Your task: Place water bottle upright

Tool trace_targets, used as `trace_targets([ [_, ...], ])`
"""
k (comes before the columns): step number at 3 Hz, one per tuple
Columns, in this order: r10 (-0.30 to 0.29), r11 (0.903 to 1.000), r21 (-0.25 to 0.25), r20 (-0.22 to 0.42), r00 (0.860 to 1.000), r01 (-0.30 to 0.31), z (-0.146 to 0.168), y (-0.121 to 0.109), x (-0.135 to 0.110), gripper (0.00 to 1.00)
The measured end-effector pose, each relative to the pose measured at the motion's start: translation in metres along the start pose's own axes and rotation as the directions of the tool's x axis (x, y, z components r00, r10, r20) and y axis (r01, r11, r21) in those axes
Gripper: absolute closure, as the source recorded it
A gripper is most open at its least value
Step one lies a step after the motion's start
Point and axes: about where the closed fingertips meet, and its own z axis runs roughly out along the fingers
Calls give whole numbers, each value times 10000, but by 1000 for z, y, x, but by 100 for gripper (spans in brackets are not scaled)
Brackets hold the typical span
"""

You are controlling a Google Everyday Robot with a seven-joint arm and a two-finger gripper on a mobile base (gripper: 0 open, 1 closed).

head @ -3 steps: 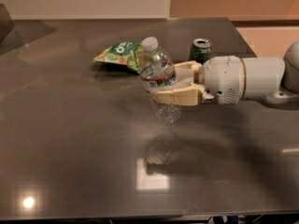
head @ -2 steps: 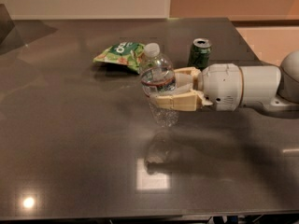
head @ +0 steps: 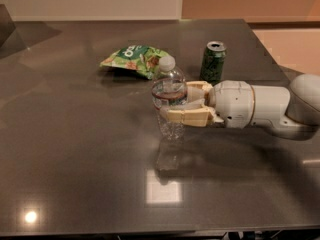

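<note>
The water bottle (head: pixel 169 97) is a small clear ribbed bottle with a white cap and a label band. It stands upright near the middle of the dark table (head: pixel 75 149), its base at or just above the surface. My gripper (head: pixel 176 104) reaches in from the right with its tan fingers (head: pixel 187 117) on either side of the bottle's middle, shut on it. The white arm (head: pixel 265 106) stretches off to the right edge.
A green drink can (head: pixel 213 61) stands upright behind the gripper. A green and white snack bag (head: pixel 135 59) lies flat behind the bottle, to the left. The table's right edge runs close to the arm.
The gripper has carried the bottle down, and the bottle has turned from tilted to upright with its base near the table.
</note>
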Motion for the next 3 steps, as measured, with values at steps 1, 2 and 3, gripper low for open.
trace_targets([
  [1,15,9997,-251,445,9990,-4,2,-1,10,100],
  [2,243,9993,-307,661,9975,-223,3,-1,17,83],
  [3,507,9983,-338,823,9953,-480,2,-1,21,59],
])
